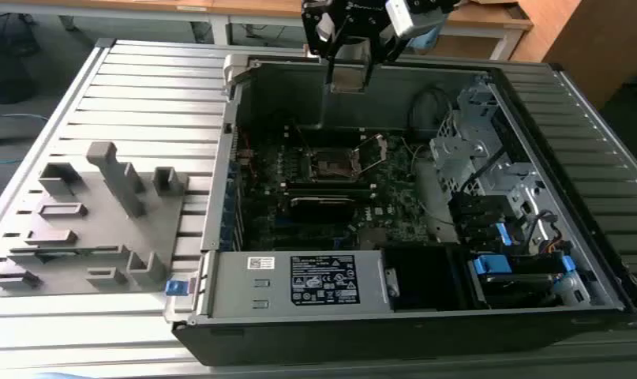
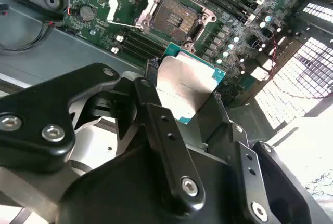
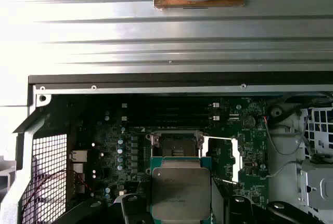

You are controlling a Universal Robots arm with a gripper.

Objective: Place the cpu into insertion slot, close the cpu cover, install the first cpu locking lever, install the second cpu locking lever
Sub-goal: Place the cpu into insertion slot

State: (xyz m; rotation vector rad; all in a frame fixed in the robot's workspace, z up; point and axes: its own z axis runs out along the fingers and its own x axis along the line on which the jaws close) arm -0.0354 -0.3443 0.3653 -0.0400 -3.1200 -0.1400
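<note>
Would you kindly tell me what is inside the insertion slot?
Nothing: in the second wrist view the insertion slot shows a bare recessed centre, the cpu cover open beside it. The gripper holds the cpu above; in the first wrist view the cpu hides part of the slot.

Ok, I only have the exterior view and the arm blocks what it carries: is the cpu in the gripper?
Observer: Yes. In the second wrist view the gripper is shut on the cpu, silver top facing the camera.
Operator: Is the insertion slot empty?
Observer: Yes. The insertion slot shows a bare dark centre.
Operator: And the cpu cover?
Observer: In the first wrist view the cpu cover is swung open to one side of the slot.
</note>
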